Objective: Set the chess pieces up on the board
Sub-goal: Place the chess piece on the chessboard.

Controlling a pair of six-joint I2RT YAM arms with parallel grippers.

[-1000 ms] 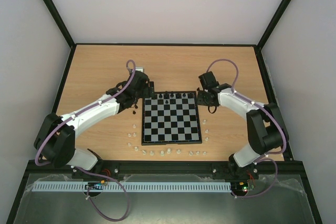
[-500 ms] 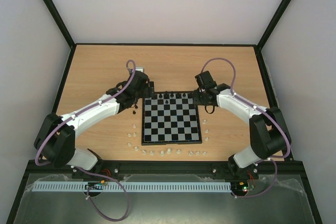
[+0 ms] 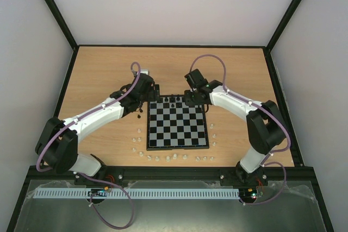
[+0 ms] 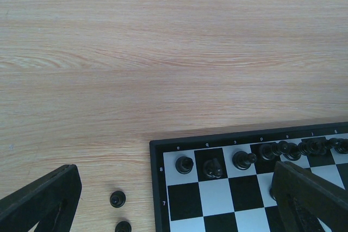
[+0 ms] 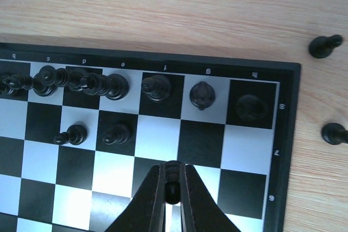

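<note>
Right end effector [image 5: 172, 188] is clamped on a black pawn [image 5: 172, 180] above the board [image 5: 285, 123], f file, beside two seated pawns [image 5: 117, 133], so placing looks underway, calling for a straight drop onto seventh rank, while left end effector [image 4: 175, 177] gapes empty.

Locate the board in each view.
Top external: board mid-frame.
Left wrist: lower right, only its far-left corner showing.
Right wrist: fills most of the frame, far-right corner at upper right.
Shared landmark: back row of black pieces.
</note>
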